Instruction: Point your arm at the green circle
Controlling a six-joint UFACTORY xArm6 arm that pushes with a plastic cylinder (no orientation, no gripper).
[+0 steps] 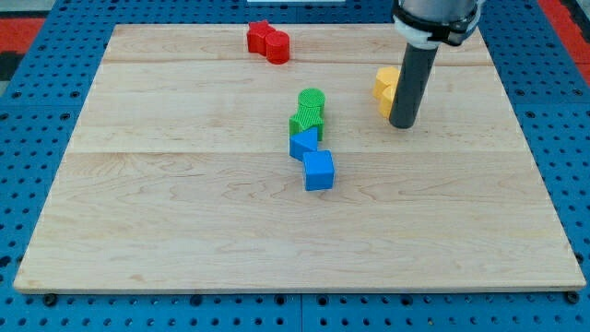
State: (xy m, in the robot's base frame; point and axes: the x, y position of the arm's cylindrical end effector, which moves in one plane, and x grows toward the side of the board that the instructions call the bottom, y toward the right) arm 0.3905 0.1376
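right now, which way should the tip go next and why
Probably slide my tip toward the view's left. The green circle lies that way, apart from the tip, in a row with a green block and blue blocks. The tip sits beside the yellow block instead.

a pale wooden board (184, 231) made of several glued planks fills most of the view. around it lies a blue perforated surface (28, 304) with regular rows of small holes. at the top corners, red perforated panels (37, 37) show. the light is even and soft.
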